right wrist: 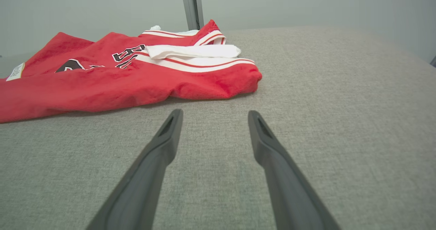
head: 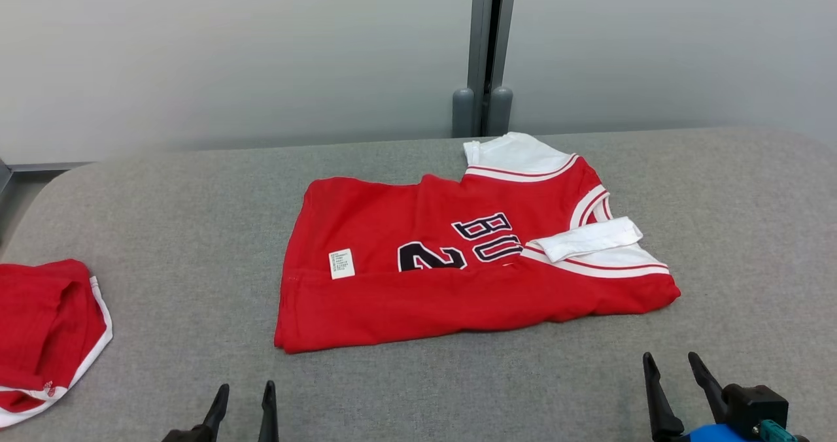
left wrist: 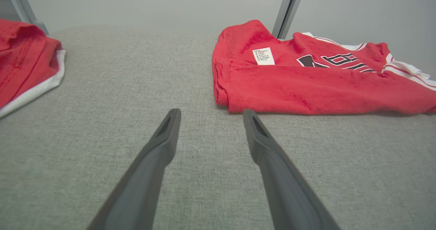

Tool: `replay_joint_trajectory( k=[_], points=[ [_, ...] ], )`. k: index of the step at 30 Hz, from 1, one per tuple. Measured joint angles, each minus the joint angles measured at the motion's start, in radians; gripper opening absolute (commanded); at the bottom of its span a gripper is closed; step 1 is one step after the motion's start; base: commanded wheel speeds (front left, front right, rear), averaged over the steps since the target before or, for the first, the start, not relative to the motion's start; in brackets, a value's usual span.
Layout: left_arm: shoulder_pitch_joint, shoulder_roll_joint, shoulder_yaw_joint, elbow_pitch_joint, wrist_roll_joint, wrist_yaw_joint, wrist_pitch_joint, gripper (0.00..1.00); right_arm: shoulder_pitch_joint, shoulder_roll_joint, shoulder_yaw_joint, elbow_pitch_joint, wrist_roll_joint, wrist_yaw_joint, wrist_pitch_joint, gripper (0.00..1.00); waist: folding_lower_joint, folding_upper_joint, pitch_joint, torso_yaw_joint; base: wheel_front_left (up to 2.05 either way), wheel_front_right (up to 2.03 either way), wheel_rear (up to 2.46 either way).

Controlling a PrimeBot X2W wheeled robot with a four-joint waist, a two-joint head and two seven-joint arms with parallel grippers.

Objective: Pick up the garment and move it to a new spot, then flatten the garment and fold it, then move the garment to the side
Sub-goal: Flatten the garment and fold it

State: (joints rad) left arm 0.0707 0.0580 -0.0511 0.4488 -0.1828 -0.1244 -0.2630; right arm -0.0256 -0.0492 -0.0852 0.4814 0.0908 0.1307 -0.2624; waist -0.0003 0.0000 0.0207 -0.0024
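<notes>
Your left gripper [head: 245, 391] stands released, its two dark fingers spread over bare grey table [head: 196, 200] with nothing between them. In the head view the bottom edge cuts it off, so you get little more than the fingertips. Your right gripper [head: 670, 358] is likewise spread and empty. Its fingers are above the table cover, and the blue and teal parts at its wrist run out of the frame.

The jersey [head: 458, 285] lies flat on the table, just ahead of both grippers and between them. It is ahead and to the right of the left fingers, and ahead and to the left of the right ones, touching neither. Its near edge is a folded-over band of red. That fold hides the lower part of the dark lettering, so you can make out only a "2" and "BU". A white label [head: 341, 263] sits on the end nearer the left gripper, its print too small to read. On the end nearer the right gripper a white strap [head: 592, 238] lies across the white-trimmed armhole.

Well off to the left of the left gripper lies a second red garment [head: 46, 324] with white trim. It is cut off by the frame, and you cannot tell what it is.
</notes>
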Motion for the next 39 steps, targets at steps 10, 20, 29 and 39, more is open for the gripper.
replay_joint_trajectory(
  k=[10,20,29,39],
  points=[
    [-0.053,-0.004,-0.010,0.016,0.004,-0.005,0.000,1.00,-0.023,0.000,0.018,-0.007,0.002,0.000,0.000,1.00,0.0001,0.0000,0.049,-0.013,0.00,0.00,0.00],
    [-0.231,0.058,-0.067,0.116,-0.074,-0.006,0.000,1.00,-0.131,0.000,0.027,-0.020,0.015,0.000,0.000,1.00,0.0005,0.0000,0.189,-0.042,0.00,0.00,0.00],
    [-0.293,0.091,-0.175,0.178,-0.173,-0.006,-0.007,0.00,-0.239,0.000,-0.068,0.021,-0.006,0.000,0.000,1.00,0.0004,0.0000,0.247,-0.055,0.00,0.00,0.00],
    [-0.330,0.122,-0.245,0.167,-0.231,-0.008,-0.009,0.00,-0.395,-0.001,-0.125,0.234,-0.053,0.000,0.000,1.00,0.0003,0.0000,0.290,-0.025,0.00,0.00,0.00]
  ],
)
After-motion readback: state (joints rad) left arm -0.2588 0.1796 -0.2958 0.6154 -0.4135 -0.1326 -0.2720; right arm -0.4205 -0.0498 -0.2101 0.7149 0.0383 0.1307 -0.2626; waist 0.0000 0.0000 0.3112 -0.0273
